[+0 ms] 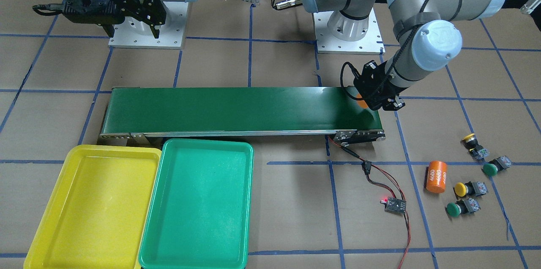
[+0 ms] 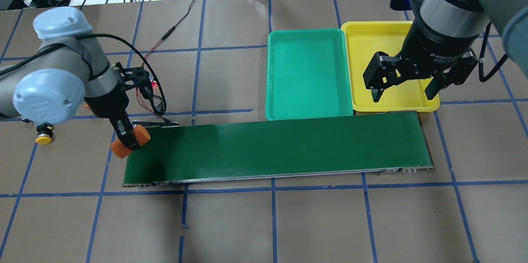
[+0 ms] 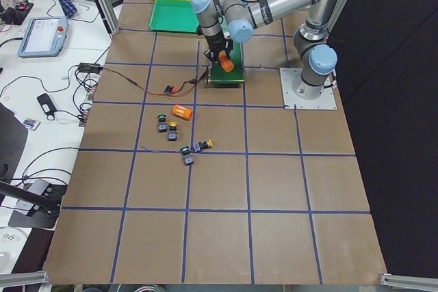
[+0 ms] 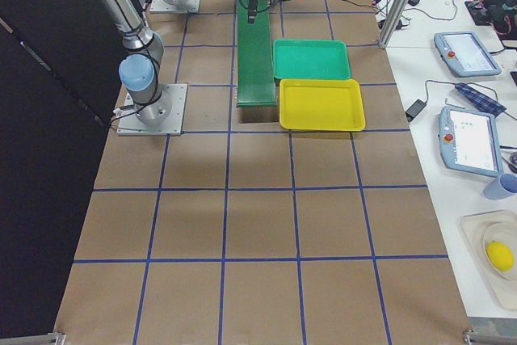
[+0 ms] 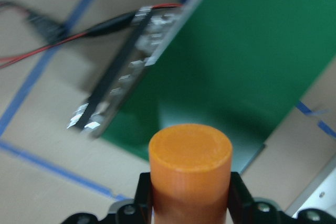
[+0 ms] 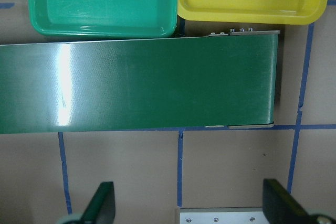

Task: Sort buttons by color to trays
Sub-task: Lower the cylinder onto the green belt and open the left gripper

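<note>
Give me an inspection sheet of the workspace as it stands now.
Surface: brown table, blue tape grid.
Job's things: four buttons loose on the table, left-arm side; yellow tray and green tray hold none.
Clutter: conveyor belt; orange cylinder marked 4680 by the buttons.
Grippers: left tool shut on a second orange cylinder over the belt's end; right tool open, empty.
Cables: red-black wire from belt to a small board.
Surroundings: bench with pendants.

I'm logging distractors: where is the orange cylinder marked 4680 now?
In the front-facing view the 4680 cylinder lies on the table at lower right, on the robot's left side, just left of a yellow-capped button.
</note>
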Tool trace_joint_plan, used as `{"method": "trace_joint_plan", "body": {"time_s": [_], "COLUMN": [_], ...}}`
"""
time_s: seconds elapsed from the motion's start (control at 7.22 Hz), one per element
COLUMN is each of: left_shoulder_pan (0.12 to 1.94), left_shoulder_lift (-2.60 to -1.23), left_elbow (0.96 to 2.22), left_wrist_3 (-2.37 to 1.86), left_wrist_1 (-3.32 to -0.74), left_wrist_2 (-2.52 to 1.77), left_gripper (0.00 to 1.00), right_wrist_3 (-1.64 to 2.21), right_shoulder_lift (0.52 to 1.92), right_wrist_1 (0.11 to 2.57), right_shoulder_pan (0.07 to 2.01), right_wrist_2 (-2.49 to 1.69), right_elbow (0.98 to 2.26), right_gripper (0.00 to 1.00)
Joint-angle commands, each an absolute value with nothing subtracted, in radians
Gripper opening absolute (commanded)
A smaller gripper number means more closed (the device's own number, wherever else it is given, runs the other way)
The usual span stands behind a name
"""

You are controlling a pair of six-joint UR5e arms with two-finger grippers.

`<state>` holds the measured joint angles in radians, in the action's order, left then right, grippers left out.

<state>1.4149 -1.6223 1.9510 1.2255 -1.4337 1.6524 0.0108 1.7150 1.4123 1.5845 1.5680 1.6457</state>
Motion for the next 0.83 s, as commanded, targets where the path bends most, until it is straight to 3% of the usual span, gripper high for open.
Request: {"method": "trace_joint_plan", "body": {"time_s": [0.0,0.14,0.28,0.42,0.69], "left_shoulder_pan": [1.474,1.479,1.489,1.493,1.488], "left_shoulder_lift": [-1.652,-1.676,-1.675,-1.672,-1.609], "left_elbow": [2.002,2.025,2.055,2.078,2.059], "left_wrist_3": [1.302,1.302,1.305,1.290,1.270], "left_wrist_1": [-1.300,-1.236,-1.198,-1.197,-1.213], "left_wrist_2": [1.654,1.652,1.652,1.654,1.644], "left_gripper": [0.00,0.00,0.42,0.99,1.00], "right_wrist_3": [0.011,0.014,0.014,0.014,0.014], "right_shoulder_lift": [1.713,1.715,1.715,1.713,1.713], "right_wrist_1": [1.413,1.408,1.411,1.413,1.413], "right_shoulder_pan": [1.585,1.585,1.585,1.585,1.585], "right_wrist_2": [1.568,1.569,1.569,1.568,1.562], "right_elbow": [1.646,1.646,1.646,1.646,1.646], "right_gripper": [1.00,1.00,1.00,1.00,1.00]}}
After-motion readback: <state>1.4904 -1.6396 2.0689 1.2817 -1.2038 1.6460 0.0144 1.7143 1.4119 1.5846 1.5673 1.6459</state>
